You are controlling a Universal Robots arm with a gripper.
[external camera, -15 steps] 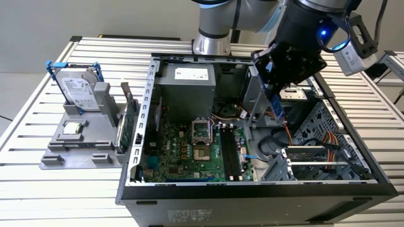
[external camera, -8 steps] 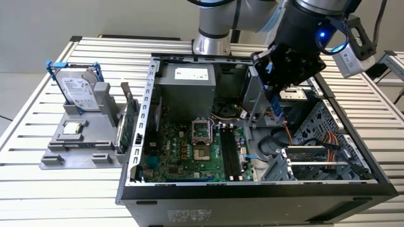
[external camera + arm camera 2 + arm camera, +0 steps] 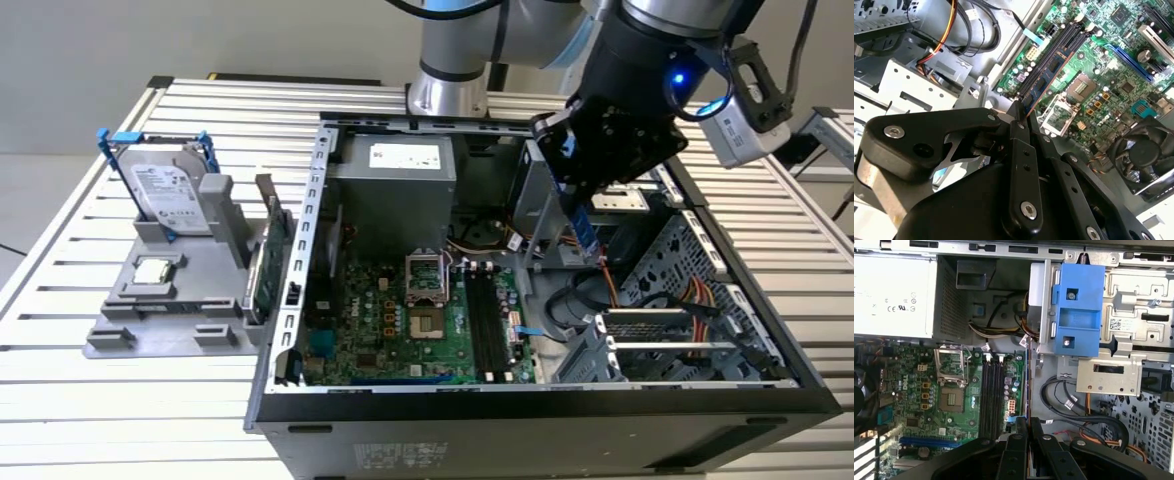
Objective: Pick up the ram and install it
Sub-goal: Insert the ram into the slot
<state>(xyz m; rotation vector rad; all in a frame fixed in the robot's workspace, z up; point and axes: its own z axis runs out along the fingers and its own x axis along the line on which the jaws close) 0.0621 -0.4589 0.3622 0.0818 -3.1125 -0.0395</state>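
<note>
One black two-fingered end effector (image 3: pixel 578 190) on the single arm is pressed together on one thin, narrow, bluish circuit-board stick, the ram (image 3: pixel 583 228). In the exterior view the ram hangs upright below the fingers, inside the open top of one black computer case (image 3: pixel 534 430), to the exterior view's right of the memory slots and raised clear of the board.

In the second wrist view the end effector (image 3: pixel 1021 114) grips one end of the ram (image 3: pixel 1051 70), and the free length points out over the green motherboard (image 3: pixel 1094 80).

In the first wrist view the end effector (image 3: pixel 1027 424) sits just beside the bank of long dark memory slots (image 3: pixel 992 395). I count four, and all look unfilled.

Also in the case: one grey power supply box (image 3: pixel 394 170), one square processor socket (image 3: pixel 951 400), one black fan (image 3: pixel 1144 155) and one blue plastic bracket (image 3: pixel 1076 310).

Beside the case, on the slatted metal table (image 3: pixel 107 400), stands one grey plastic fixture (image 3: pixel 147 320). It carries one silver hard drive (image 3: pixel 171 195) standing upright, one small square silver chip (image 3: pixel 156 270) lying flat, and one green card (image 3: pixel 274 260) on edge.
</note>
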